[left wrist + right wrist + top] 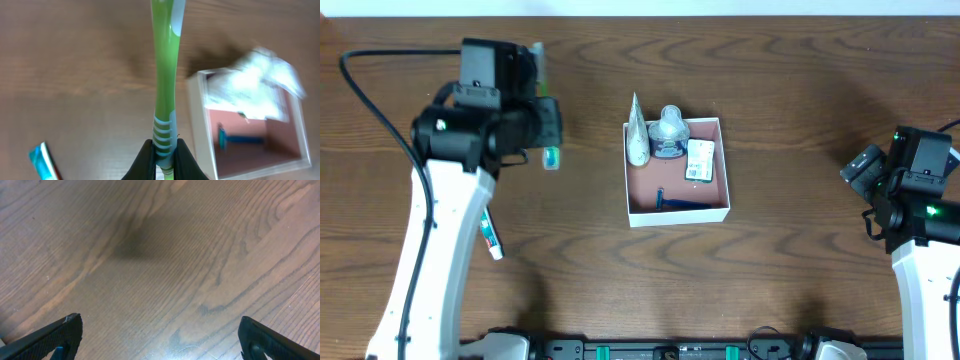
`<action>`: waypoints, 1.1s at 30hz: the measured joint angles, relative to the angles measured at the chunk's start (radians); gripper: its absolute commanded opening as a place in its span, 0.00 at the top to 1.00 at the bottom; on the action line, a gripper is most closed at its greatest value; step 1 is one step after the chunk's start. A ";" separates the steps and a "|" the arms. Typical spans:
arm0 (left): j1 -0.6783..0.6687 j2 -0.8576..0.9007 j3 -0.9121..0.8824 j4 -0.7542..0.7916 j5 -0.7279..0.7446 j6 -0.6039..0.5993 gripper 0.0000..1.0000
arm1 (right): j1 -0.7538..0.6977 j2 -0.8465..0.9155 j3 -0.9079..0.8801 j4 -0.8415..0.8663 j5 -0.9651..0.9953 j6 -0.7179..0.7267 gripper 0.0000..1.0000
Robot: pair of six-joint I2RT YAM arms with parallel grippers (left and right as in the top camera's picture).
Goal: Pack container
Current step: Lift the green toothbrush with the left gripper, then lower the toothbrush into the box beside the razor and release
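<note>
Overhead: container (677,214) sits near the middle of the wooden surface (800,80), square and shallow, with white walls and a reddish-brown floor. It lies between the two arms, closer to the left one.

Contents, overhead:
- white tube (637,135) leaning on the far-left corner, its tip reaching past the rim
- clear plastic packet (669,128) at the far wall, beside the tube
- green-and-white packet (700,160) against the right wall
- blue razor (682,203) lying flat along the near wall

The left wrist view confirms the razor on the floor of the box. The items behind it are blurred white and cannot be told apart there.

Left fingers (146,156): closed tight on a green toothbrush (165,75), pinching it at the ribbed part of the handle. The handle runs straight away from the fingers to the top edge of the wrist view. The brush is outside the container, to its left, and does not touch it. A soft shadow of the brush falls on the wood beside it.

Toothpaste tube (492,235), teal, white and red, lies on the surface by the left arm, partly under it and well apart from the box.

Right fingers (60,332): spread wide and holding nothing. Both tips show at the lower corners of the right wrist view, with only wood grain and a dark shadow patch between them. Overhead, this arm stands far to the right of the container.
</note>
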 measured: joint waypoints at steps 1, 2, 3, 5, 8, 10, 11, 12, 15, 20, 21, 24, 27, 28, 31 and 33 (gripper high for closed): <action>-0.029 -0.014 0.000 0.002 0.008 0.037 0.94 | 0.000 0.000 0.000 0.000 0.000 0.000 0.01; -0.062 -0.029 0.000 0.005 0.018 0.081 0.94 | 0.000 0.000 0.000 0.000 0.000 0.000 0.01; -0.098 -0.042 0.000 0.006 0.026 0.128 0.94 | 0.000 0.000 0.000 0.000 0.000 0.000 0.01; -0.173 -0.062 0.000 0.007 0.036 0.226 0.94 | 0.000 0.000 0.000 0.000 0.000 0.000 0.01; -0.277 -0.071 0.000 0.007 0.051 0.369 0.94 | 0.000 0.000 0.000 0.000 0.000 0.000 0.01; -0.338 -0.068 0.000 0.006 0.053 0.460 0.94 | 0.000 0.000 0.000 0.000 0.000 0.000 0.01; -0.362 -0.065 0.000 0.006 0.055 0.496 0.94 | 0.000 0.000 0.000 0.000 0.000 0.000 0.01; -0.387 -0.062 0.000 0.006 0.055 0.535 0.94 | 0.000 0.000 0.000 0.000 0.000 0.000 0.01; -0.446 -0.045 0.000 0.005 0.055 0.640 0.94 | 0.000 0.000 0.000 0.000 0.000 0.000 0.01; -0.505 0.023 0.000 0.002 0.055 0.779 0.94 | 0.000 0.000 0.000 0.000 0.000 0.000 0.01; -0.512 0.042 0.000 0.002 0.055 0.800 0.94 | 0.000 0.000 0.000 0.000 0.000 0.000 0.01; -0.523 0.108 0.000 0.002 0.055 0.858 0.94 | 0.000 0.000 0.000 0.000 0.000 0.000 0.01; -0.523 0.184 0.000 0.002 0.055 0.911 0.94 | 0.000 0.000 0.000 0.000 0.000 0.000 0.01; -0.523 0.211 0.000 0.002 0.055 0.926 0.94 | 0.000 0.000 0.000 0.000 0.000 0.000 0.01; -0.523 0.270 0.000 0.003 0.051 0.950 0.94 | 0.000 0.000 0.000 0.000 0.000 0.000 0.01; -0.523 0.310 0.000 0.004 0.046 0.961 0.93 | 0.000 0.000 0.000 0.000 0.000 0.000 0.01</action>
